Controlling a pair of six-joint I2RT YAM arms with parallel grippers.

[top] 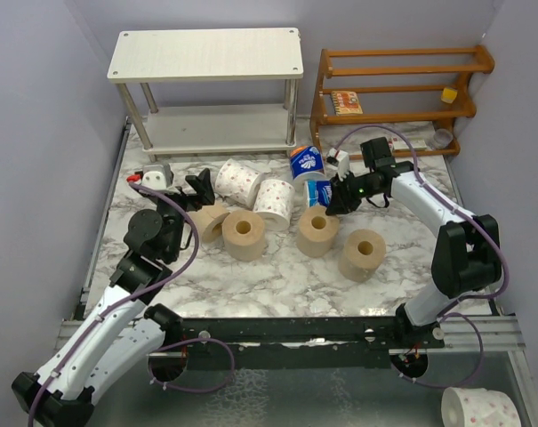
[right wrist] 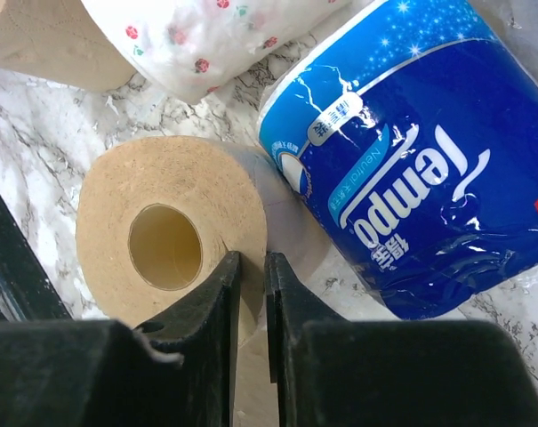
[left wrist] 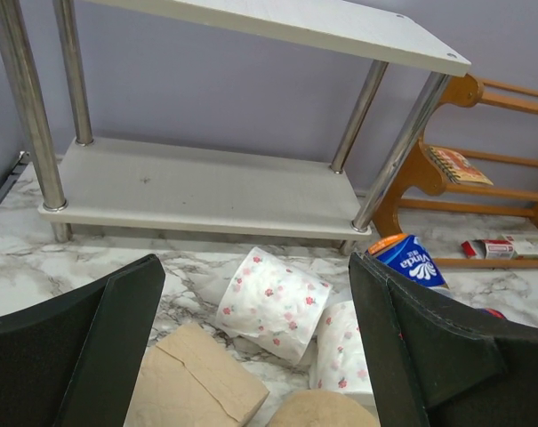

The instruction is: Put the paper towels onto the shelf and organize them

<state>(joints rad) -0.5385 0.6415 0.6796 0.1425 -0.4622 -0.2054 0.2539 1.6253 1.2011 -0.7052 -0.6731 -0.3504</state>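
The shelf (top: pixel 206 53) stands at the back left with both boards bare; its lower board shows in the left wrist view (left wrist: pixel 197 187). Two white pink-dotted rolls (top: pixel 237 178) (top: pixel 275 200), two blue-wrapped rolls (top: pixel 307 162) (top: pixel 318 191) and several tan rolls (top: pixel 244 234) (top: pixel 362 253) lie on the marble table. My left gripper (top: pixel 197 189) is open and empty, above a tan roll (left wrist: pixel 193 382) and facing a dotted roll (left wrist: pixel 273 302). My right gripper (right wrist: pixel 252 258) is closing on the rim of a tan roll (right wrist: pixel 162 231), beside the blue Tempo roll (right wrist: pixel 420 160).
An orange-brown wooden rack (top: pixel 393 89) with small items stands at the back right. Another dotted roll (top: pixel 480 409) lies off the table at the bottom right. Purple walls close in the left, back and right sides.
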